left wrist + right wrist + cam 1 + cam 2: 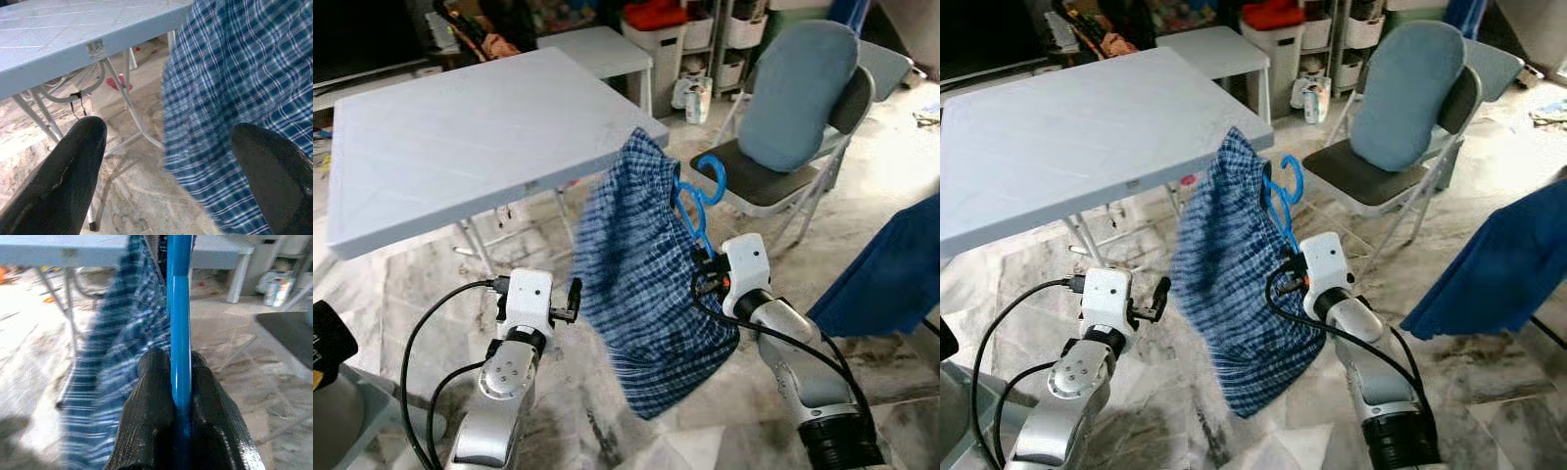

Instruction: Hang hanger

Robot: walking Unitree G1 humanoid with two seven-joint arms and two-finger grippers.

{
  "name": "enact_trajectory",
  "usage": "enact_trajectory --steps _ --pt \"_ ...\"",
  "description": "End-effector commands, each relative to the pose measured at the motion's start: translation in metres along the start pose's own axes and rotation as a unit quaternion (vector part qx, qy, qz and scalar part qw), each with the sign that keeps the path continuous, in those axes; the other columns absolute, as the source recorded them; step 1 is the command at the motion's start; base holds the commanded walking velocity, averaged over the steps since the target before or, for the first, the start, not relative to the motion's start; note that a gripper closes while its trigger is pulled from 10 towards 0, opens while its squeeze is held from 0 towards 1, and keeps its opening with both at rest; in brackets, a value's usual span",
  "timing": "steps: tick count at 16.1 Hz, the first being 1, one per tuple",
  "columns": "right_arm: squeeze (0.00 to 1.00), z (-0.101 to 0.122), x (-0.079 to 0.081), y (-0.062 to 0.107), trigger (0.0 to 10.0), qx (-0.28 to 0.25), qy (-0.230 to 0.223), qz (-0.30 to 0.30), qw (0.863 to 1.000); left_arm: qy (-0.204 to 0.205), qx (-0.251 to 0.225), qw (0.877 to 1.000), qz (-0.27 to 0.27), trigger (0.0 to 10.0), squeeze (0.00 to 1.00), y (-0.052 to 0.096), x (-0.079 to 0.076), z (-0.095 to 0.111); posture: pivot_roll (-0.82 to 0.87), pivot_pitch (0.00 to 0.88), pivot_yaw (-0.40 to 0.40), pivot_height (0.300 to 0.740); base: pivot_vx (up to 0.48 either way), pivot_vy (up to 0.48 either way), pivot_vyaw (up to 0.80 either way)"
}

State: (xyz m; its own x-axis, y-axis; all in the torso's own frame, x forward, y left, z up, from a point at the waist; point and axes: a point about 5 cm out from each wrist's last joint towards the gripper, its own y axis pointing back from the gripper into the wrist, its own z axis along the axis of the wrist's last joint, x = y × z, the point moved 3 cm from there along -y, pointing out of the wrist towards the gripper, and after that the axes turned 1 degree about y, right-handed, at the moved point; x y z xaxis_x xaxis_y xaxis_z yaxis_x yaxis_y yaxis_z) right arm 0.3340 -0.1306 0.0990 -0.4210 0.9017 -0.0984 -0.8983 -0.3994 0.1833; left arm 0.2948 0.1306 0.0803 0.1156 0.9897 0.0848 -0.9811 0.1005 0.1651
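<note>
Carry step: my right pincer pinching blue hanger with plaid garment; left pincer spread. Next: find a rail.

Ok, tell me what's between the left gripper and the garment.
Nothing visible. The left gripper is open beside the plaid garment, with only open air between its fingers and the cloth. The right gripper is shut on the blue hanger.
</note>
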Motion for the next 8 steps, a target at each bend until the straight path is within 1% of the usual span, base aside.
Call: enact_trajectory --steps 1,2,3,4,5,6,7,8 --pt "0.00 0.006 0.017 -0.002 10.0 -0.001 -0.002 0.072 0.997 0.000 0.010 1.000 -0.021 10.0 0.00 -0.003 -0.003 -0.002 -0.08 0.006 0.022 0.740 0.000 0.000 0.00" --pt "0.00 0.007 0.023 0.000 10.0 0.001 -0.003 0.101 0.995 -0.002 0.010 0.999 -0.033 10.0 0.00 -0.004 -0.006 -0.001 -0.09 0.007 0.022 0.740 0.000 0.000 0.00" --pt "0.00 0.008 0.033 0.004 10.0 0.003 0.006 0.152 0.988 -0.001 0.013 0.998 -0.055 10.0 0.00 -0.006 -0.013 -0.001 -0.09 0.008 0.024 0.740 0.000 0.000 0.00" --pt "0.00 0.009 0.039 0.007 10.0 0.001 0.024 0.185 0.982 0.003 0.016 0.997 -0.075 10.0 0.00 -0.009 -0.021 0.000 -0.09 0.009 0.025 0.740 0.000 0.000 0.00" --pt "0.00 0.010 0.042 0.009 10.0 -0.001 0.031 0.199 0.980 0.005 0.018 0.995 -0.094 10.0 0.00 -0.012 -0.027 0.001 -0.09 0.008 0.026 0.740 0.000 0.000 0.00" --pt "0.00 0.013 0.043 0.008 10.0 -0.005 0.028 0.202 0.979 0.011 0.021 0.994 -0.110 10.0 0.00 -0.015 -0.034 0.003 -0.09 0.007 0.027 0.740 0.000 0.000 0.00" --pt "0.00 0.021 0.048 0.010 10.0 -0.013 0.021 0.227 0.974 0.019 0.021 0.992 -0.123 10.0 0.00 -0.021 -0.042 0.007 -0.10 0.007 0.030 0.740 0.000 0.000 0.00" --pt "0.00 0.024 0.052 0.013 10.0 -0.014 0.027 0.246 0.969 0.020 0.016 0.992 -0.124 10.0 0.00 -0.023 -0.043 0.010 -0.10 0.006 0.032 0.740 0.000 0.000 0.00"
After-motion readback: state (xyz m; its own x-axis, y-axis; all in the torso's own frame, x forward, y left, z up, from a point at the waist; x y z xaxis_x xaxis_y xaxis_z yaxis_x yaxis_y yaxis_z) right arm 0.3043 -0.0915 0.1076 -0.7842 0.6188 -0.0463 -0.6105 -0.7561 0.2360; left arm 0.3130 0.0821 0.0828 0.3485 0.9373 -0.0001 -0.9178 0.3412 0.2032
